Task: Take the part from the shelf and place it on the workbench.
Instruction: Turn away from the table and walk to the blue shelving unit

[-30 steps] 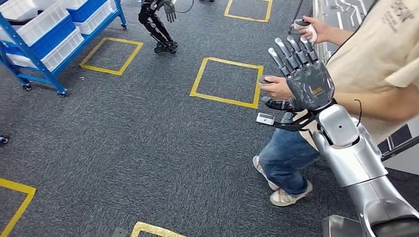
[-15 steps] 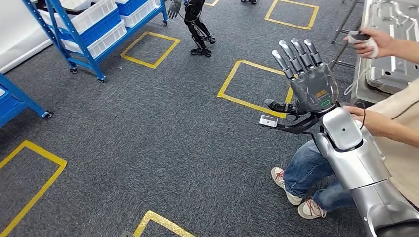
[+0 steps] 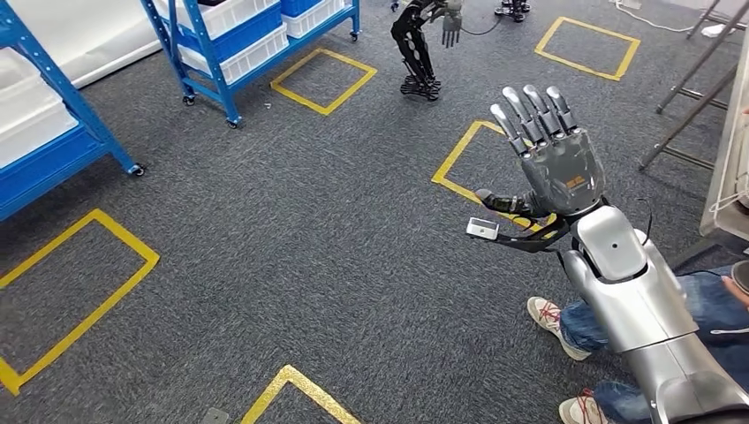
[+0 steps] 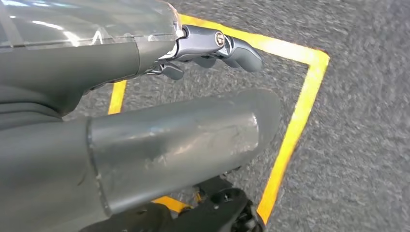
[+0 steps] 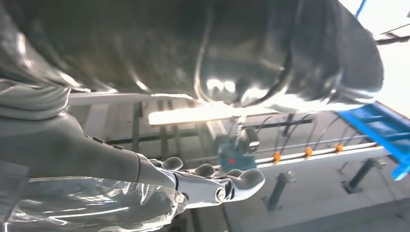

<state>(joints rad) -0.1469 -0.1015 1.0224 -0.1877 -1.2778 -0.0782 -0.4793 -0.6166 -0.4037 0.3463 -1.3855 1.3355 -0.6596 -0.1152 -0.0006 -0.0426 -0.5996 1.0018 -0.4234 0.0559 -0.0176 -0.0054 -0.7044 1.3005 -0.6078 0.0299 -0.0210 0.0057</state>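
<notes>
Head view: right hand [image 3: 555, 159] raised, fingers spread and empty; approach step, next reach blue shelf [image 3: 231, 49] far beyond its fingertips.

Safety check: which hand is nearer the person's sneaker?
Right. Right hand is raised close by the person's sneaker; left hand hangs over yellow floor tape, likely farther.

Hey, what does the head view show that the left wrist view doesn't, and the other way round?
Head view: the raised right hand with fingers spread, blue shelves holding white bins, and a person's sneaker. Left wrist view: the left hand close up, holding nothing. Both: grey carpet with yellow tape squares.
</notes>
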